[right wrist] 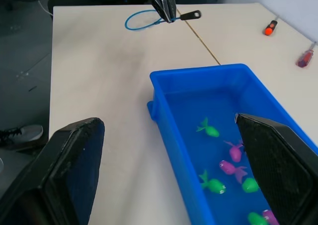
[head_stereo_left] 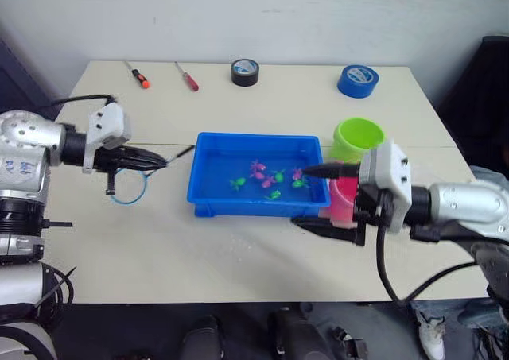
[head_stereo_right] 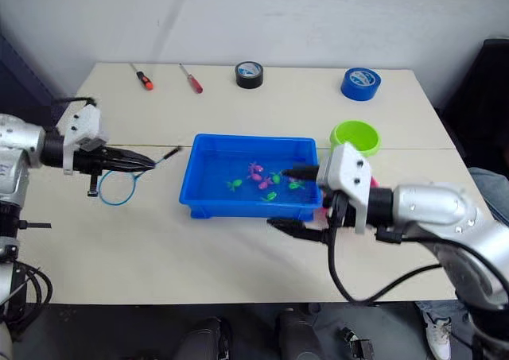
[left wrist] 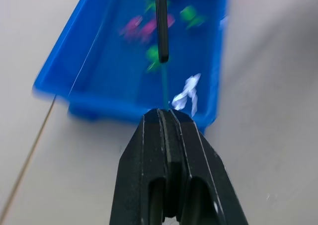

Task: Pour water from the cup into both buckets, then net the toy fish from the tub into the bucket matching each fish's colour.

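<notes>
The blue tub (head_stereo_left: pixel 208 187) sits mid-table, holding water and several toy fish, some magenta (head_stereo_left: pixel 258 169) and some green (head_stereo_left: pixel 237 184). My left gripper (head_stereo_left: pixel 159 161) is left of the tub, shut on the net's thin handle. The net's light blue hoop (head_stereo_left: pixel 130 188) hangs under the fingers, and its dark handle tip (head_stereo_left: pixel 185 149) points at the tub. The green bucket (head_stereo_left: pixel 358 137) stands by the tub's far right corner. The pink bucket (head_stereo_left: pixel 343 203) is beside the tub's right end, mostly hidden under my right wrist. My right gripper (head_stereo_left: pixel 306 195) is wide open, its fingertips reaching over the tub's right end. The cup is out of view.
Along the far edge of the table lie two screwdrivers (head_stereo_left: pixel 139 76) (head_stereo_left: pixel 188 78), a black tape roll (head_stereo_left: pixel 245 71) and a blue tape roll (head_stereo_left: pixel 358 81). A seam (right wrist: pixel 203 43) crosses the tabletop. Bare table lies in front of the tub.
</notes>
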`<move>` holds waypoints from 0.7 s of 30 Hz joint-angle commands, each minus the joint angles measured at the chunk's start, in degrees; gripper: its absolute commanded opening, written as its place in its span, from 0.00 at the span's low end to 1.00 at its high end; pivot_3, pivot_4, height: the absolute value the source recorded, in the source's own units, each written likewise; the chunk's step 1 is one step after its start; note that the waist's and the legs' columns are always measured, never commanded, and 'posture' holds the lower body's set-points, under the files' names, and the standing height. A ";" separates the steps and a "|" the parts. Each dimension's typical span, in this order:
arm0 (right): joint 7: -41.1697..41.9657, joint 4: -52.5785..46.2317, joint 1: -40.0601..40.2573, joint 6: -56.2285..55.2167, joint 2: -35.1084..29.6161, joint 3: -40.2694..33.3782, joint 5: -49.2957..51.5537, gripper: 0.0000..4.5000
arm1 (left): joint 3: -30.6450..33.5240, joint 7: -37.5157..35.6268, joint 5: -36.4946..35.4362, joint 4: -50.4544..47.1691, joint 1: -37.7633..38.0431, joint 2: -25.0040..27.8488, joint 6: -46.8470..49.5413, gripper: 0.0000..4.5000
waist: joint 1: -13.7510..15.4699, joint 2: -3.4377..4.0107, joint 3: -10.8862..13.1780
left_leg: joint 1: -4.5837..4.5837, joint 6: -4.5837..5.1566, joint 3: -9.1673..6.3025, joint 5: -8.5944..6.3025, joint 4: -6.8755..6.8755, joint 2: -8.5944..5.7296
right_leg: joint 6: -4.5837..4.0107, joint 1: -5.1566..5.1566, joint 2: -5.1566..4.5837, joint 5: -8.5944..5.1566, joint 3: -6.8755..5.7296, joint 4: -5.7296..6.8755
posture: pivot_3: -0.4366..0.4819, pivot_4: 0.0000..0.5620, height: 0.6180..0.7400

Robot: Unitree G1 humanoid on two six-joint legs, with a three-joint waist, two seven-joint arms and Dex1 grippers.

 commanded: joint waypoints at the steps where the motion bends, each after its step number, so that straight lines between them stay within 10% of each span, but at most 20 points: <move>1: 3.41 1.96 -5.80 1.94 0.15 1.96 1.60 1.00 | -3.23 -0.62 -1.75 -8.34 -0.97 -2.72 4.66 0.00 | 0.02 0.02 0.02 | 0.01 0.01 -0.01 0.00 0.00 0.01 | 0.00 0.01 0.06 0.00 0.01 0.02 | 0.48 0.27 1.00; 14: 4.37 9.97 -18.04 4.09 6.41 14.79 -8.78 1.00 | -10.55 2.72 1.75 -12.91 -3.52 -11.47 4.39 0.00 | -0.19 0.04 0.03 | -0.11 0.01 0.02 0.02 0.10 0.02 | 0.00 -0.17 0.08 0.00 0.08 0.10 | 0.48 0.27 1.00; 18: 5.44 10.70 -19.38 3.45 7.06 17.44 -12.48 0.73 | -11.49 2.47 2.51 -12.67 -3.76 -12.13 3.64 0.00 | -0.22 0.04 0.03 | -0.14 0.02 0.03 0.02 0.10 0.02 | 0.00 -0.20 0.06 0.00 0.08 0.10 | 0.48 0.27 1.00; 21: 6.32 11.08 -19.81 2.81 7.57 19.13 -14.94 0.73 | -12.51 3.37 4.10 -11.29 -4.44 -13.06 1.93 0.00 | -0.16 0.04 0.03 | -0.15 0.01 0.02 0.02 0.11 0.02 | 0.00 -0.23 0.07 0.00 0.07 0.14 | 0.48 0.27 1.00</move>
